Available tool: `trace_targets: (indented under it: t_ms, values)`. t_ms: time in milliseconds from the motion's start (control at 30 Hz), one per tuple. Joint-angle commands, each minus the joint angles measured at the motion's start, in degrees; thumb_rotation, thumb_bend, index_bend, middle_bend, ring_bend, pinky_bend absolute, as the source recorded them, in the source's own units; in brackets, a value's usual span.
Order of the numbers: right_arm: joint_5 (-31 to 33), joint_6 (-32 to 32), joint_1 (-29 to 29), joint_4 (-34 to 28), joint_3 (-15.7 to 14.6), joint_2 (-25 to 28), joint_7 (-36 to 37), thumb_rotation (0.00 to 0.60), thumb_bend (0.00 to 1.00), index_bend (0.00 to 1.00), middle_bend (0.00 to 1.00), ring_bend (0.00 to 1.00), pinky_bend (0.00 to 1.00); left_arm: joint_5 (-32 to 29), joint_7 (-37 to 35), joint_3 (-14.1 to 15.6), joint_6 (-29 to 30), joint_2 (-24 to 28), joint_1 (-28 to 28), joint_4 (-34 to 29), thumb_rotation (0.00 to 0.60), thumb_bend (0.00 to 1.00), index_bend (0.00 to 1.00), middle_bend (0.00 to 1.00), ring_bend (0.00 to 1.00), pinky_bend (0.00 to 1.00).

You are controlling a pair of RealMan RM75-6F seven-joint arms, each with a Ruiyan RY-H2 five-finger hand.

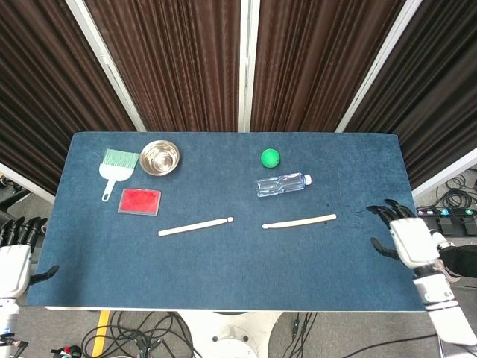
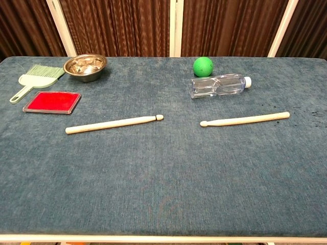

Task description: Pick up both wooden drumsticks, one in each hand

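Two pale wooden drumsticks lie flat on the blue table [image 1: 223, 261], tips pointing toward each other. The left drumstick [image 1: 195, 227] [image 2: 113, 123] is left of centre; the right drumstick [image 1: 299, 221] [image 2: 245, 120] is right of centre. My right hand [image 1: 403, 237] hovers over the table's right edge, open with fingers spread, some way right of the right drumstick. Beside the table's left front corner, off its edge, my left hand [image 1: 15, 257] is open and far from the left drumstick. The chest view shows neither hand.
A clear plastic bottle [image 1: 282, 184] [image 2: 219, 84] lies just behind the right drumstick, with a green ball [image 1: 270, 157] [image 2: 203, 66] beyond it. At the back left are a steel bowl [image 1: 159, 157], a green hand brush [image 1: 115, 168] and a red flat box [image 1: 139, 201].
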Motion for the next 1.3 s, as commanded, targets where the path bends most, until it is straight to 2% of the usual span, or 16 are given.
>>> trace_targets:
  t_ms: [33, 167, 333, 633, 933, 1300]
  values:
    - [2.0, -8.0, 6.2, 5.8, 1.4, -5.3, 0.3, 0.600, 0.21, 0.30, 0.35, 0.17, 0.27, 0.1, -0.1, 0.0, 0.0, 0.2, 0.0, -0.1, 0.600, 0.04, 0.14, 0.10, 0.02, 0.02]
    - [2.5, -13.3, 10.7, 11.7, 1.4, -11.2, -1.4, 0.600, 0.18, 0.34, 0.37, 0.18, 0.27, 0.2, -0.3, 0.1, 0.2, 0.5, 0.2, -0.3, 0.600, 0.04, 0.14, 0.10, 0.02, 0.02]
    - [3.0, -16.0, 14.4, 19.7, 1.5, -18.2, -3.9, 0.600, 0.13, 0.40, 0.41, 0.20, 0.28, 0.1, -0.5, 0.2, 0.4, 0.7, 0.5, -0.4, 0.600, 0.04, 0.14, 0.10, 0.02, 0.02]
    - [4.2, -17.0, 16.7, 32.0, 0.8, -27.3, -6.8, 0.600, 0.17, 0.48, 0.45, 0.22, 0.29, -0.3, -1.0, 0.2, 0.0, 0.8, 0.7, -0.3, 0.600, 0.04, 0.14, 0.10, 0.02, 0.02]
    - [4.4, -17.9, 17.6, 37.5, -0.5, -30.7, -6.5, 0.600, 0.21, 0.49, 0.46, 0.23, 0.29, -0.4, -1.6, 0.2, -0.7, 0.9, 0.5, 0.0, 0.600, 0.04, 0.14, 0.10, 0.02, 0.02]
    - [4.5, -18.3, 18.4, 39.0, -1.1, -31.5, -6.5, 0.600, 0.23, 0.50, 0.48, 0.25, 0.29, -0.4, -2.5, 0.3, -0.7, 0.5, 0.7, 0.8, 0.600, 0.04, 0.14, 0.10, 0.02, 0.02]
